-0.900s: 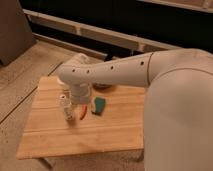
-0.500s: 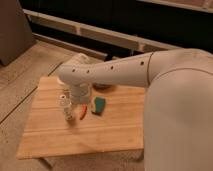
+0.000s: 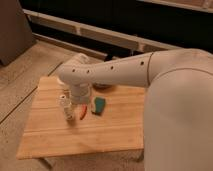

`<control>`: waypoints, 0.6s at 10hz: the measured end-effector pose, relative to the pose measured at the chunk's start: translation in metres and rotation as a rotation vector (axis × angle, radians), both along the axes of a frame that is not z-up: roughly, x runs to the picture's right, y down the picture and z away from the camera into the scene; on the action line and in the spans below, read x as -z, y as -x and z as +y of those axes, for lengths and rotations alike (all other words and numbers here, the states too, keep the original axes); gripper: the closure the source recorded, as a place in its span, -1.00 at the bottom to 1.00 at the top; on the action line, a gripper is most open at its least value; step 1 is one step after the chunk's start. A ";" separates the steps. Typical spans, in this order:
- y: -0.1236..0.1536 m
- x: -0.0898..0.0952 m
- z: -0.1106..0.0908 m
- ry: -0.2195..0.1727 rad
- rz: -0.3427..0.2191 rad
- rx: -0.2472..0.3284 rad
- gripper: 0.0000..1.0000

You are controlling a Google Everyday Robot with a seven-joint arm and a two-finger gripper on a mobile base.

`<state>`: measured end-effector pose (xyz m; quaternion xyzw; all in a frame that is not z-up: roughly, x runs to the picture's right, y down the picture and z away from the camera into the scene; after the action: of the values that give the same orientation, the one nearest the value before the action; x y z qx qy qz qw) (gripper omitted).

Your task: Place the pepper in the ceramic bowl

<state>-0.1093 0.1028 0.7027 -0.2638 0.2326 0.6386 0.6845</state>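
Note:
The pepper (image 3: 82,112), a small red-orange chili, lies on the wooden table (image 3: 115,125) just left of a teal sponge. My gripper (image 3: 68,111) hangs from the white arm's wrist close to the pepper's left side, well above the table. Its fingers look open with nothing between them. The ceramic bowl (image 3: 103,87) is a dark shape at the back of the table, mostly hidden behind the forearm.
A teal-green sponge (image 3: 99,105) sits right of the pepper. The thick white arm (image 3: 125,75) crosses the table's back from the right. The table's left and front edges drop off to a speckled floor (image 3: 20,75).

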 end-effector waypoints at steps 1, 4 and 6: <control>0.000 0.000 0.000 0.000 0.000 0.000 -0.30; 0.000 0.000 0.000 0.000 0.000 0.000 -0.30; 0.000 0.000 0.000 0.000 0.000 0.000 -0.12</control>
<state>-0.1093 0.1028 0.7027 -0.2638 0.2326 0.6386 0.6845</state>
